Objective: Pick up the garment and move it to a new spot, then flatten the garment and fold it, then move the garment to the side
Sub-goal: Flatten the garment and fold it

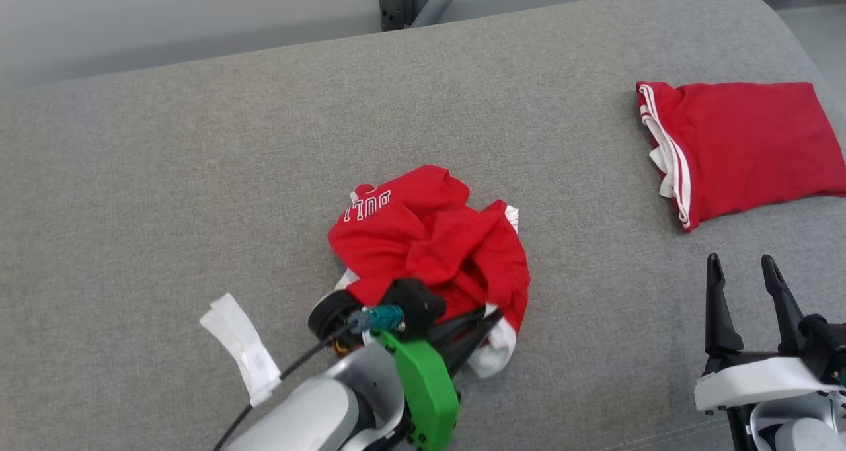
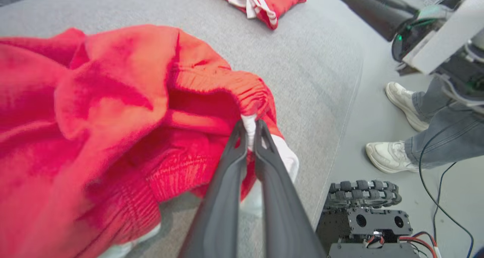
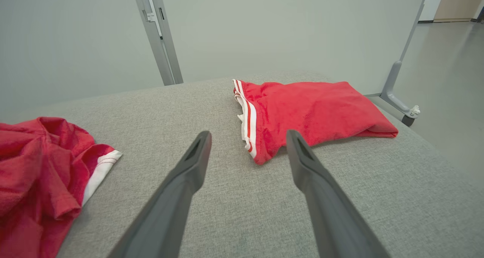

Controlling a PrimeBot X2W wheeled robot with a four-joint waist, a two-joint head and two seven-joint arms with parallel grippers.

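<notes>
At the front edge of the grey fabric worktop, the left end effector pinches the crumpled red garment; the right end effector is spread. Pale wall behind.

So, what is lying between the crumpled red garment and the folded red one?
Nothing but bare grey surface lies between the crumpled garment and the folded garment; the head view shows it, and the right wrist view too.

Silver-grey forearm with green bracket, black cable, white tag; right hand dark-fingered
</notes>
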